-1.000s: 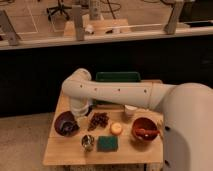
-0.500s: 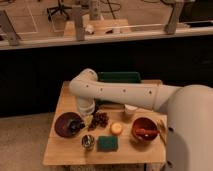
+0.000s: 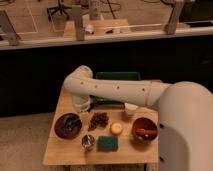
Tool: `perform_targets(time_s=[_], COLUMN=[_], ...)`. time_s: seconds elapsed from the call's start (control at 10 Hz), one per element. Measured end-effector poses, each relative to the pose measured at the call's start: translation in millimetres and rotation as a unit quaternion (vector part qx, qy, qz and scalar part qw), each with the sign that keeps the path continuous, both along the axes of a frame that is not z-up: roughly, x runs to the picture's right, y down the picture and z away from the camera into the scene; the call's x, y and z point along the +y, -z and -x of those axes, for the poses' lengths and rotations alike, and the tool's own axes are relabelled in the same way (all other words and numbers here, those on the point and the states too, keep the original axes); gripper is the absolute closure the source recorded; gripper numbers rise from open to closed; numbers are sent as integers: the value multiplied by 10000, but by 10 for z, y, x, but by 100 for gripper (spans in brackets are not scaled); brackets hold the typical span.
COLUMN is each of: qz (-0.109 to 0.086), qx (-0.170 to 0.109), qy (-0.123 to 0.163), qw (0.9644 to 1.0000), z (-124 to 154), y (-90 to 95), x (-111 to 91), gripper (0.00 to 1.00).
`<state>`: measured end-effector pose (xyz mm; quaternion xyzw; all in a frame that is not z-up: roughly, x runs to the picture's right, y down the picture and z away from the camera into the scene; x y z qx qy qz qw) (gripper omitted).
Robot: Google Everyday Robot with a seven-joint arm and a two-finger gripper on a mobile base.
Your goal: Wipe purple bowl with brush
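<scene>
Arm's elbow has swung off the purple bowl [image 3: 67, 125] at the desk's [image 3: 62, 152] left end, gripper [image 3: 81, 108] now just above-right of it, brush [image 3: 73, 121] inside, jaws' state impossible to tell, so wiping looks underway.

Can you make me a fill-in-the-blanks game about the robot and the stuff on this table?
1. The dark brush lies inside the wide, glossy ____ bowl.
2. The robot's gripper hangs just above that bowl, at the ____ end of the wooden table.
3. The flat green rectangular sponge lies right beside the small shiny ____ cup.
4. The orange-brown utensil rests in the ____ bowl.

Missing words: purple; left; metal; red-orange
</scene>
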<state>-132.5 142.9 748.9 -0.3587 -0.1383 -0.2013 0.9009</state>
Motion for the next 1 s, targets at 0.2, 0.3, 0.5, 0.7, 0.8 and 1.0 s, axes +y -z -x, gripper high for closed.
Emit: perform_targets(time_s=[0.2,0.3,0.5,0.7,0.8,1.0], qz=[-15,-28,-29,28,54,51], qx=[-89,-151,-260,-383,-397,-406], qy=[49,77,124,137,141,145], qw=[9999,9999,9996,9992,9991,9991], z=[126,175,245,222,202,208], y=[52,94,179,318,344,346], x=[15,34,82,197,228,228], gripper=[96,96,96,96,96,96])
